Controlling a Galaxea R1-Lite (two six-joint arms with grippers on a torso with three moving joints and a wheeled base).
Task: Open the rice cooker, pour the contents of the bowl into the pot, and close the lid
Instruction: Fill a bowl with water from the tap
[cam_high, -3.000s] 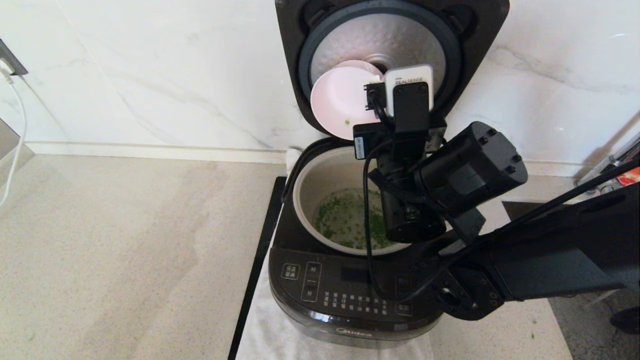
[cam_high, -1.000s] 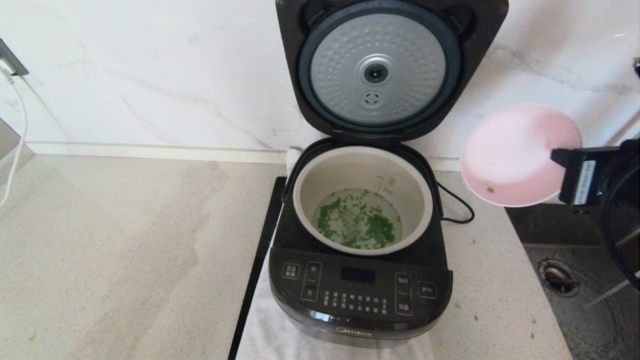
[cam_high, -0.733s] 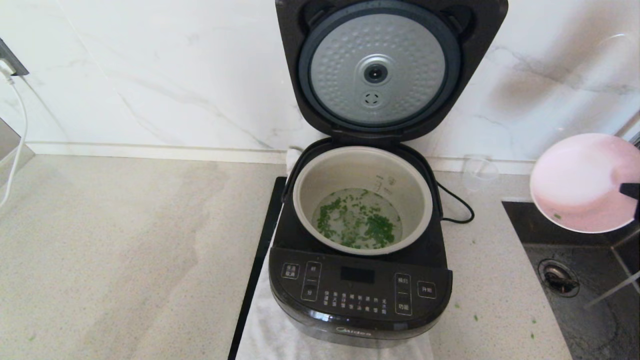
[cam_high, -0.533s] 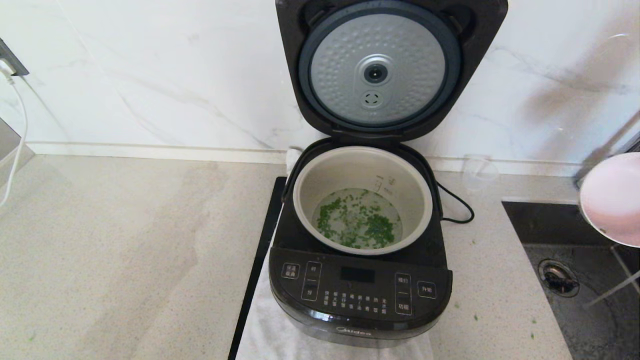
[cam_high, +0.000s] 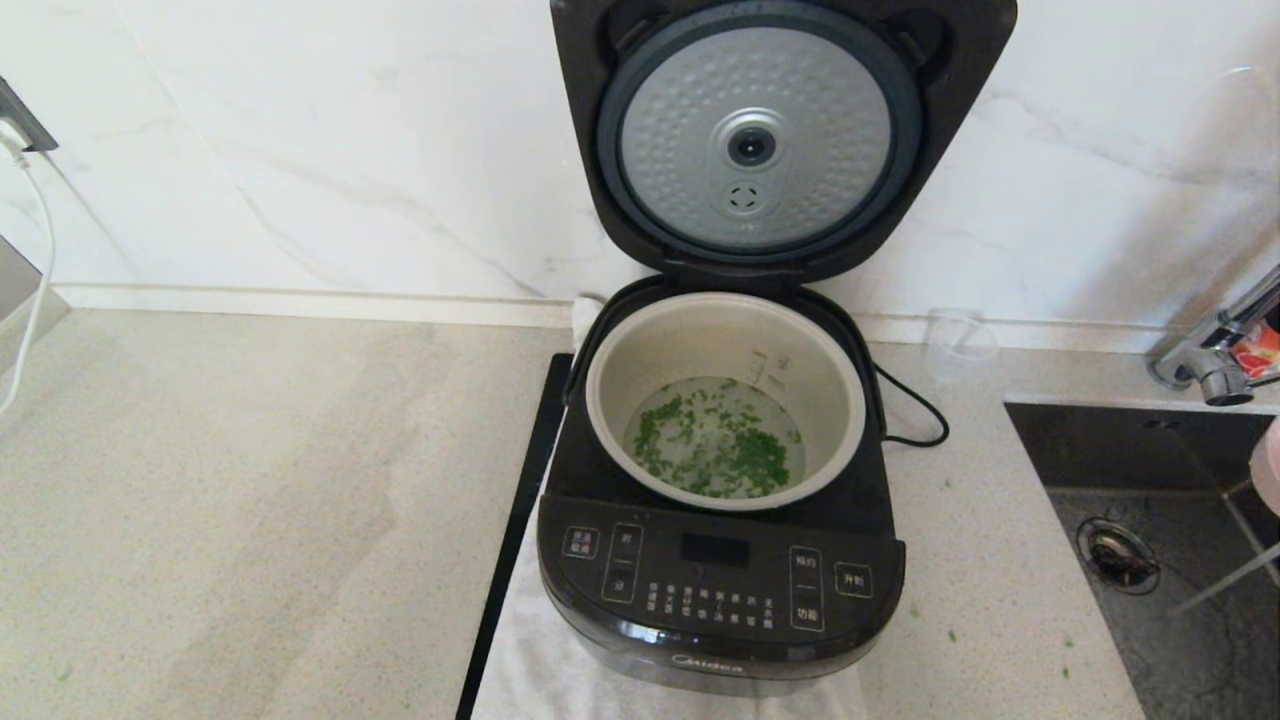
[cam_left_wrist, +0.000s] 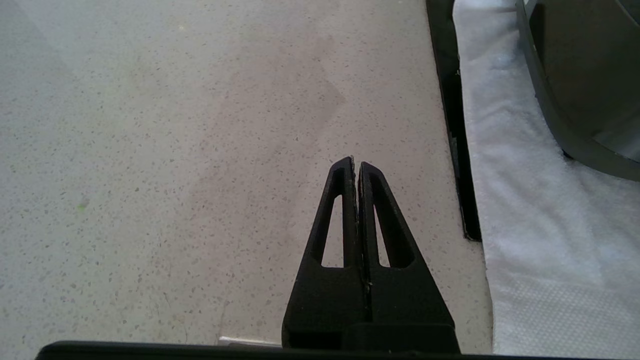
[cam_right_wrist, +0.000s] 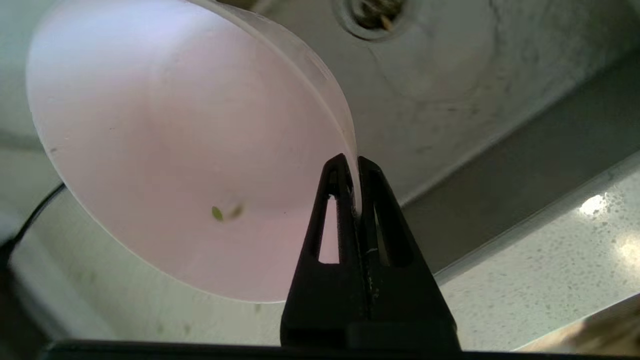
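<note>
The black rice cooker (cam_high: 720, 590) stands on a white cloth with its lid (cam_high: 755, 140) swung up against the wall, silver underside showing. Chopped green contents (cam_high: 715, 450) lie scattered in the beige pot (cam_high: 725, 325). My right gripper (cam_right_wrist: 351, 162) is shut on the rim of the tilted pink bowl (cam_right_wrist: 185, 150), held over the sink; one green bit sticks inside it. In the head view only a sliver of the bowl (cam_high: 1268, 468) shows at the right edge. My left gripper (cam_left_wrist: 354, 164) is shut on nothing, high over the counter left of the cooker.
A dark sink (cam_high: 1150, 560) with a drain (cam_high: 1115, 555) lies right of the cooker, a tap (cam_high: 1215, 365) behind it. A small clear cup (cam_high: 958, 345) stands by the wall. The cooker's cord (cam_high: 915, 415) loops on the right. Green bits dot the counter (cam_high: 250, 500).
My right arm has carried the emptied bowl from above the pot off to the right, over the sink, almost out of the head view. The cooker has not moved.
</note>
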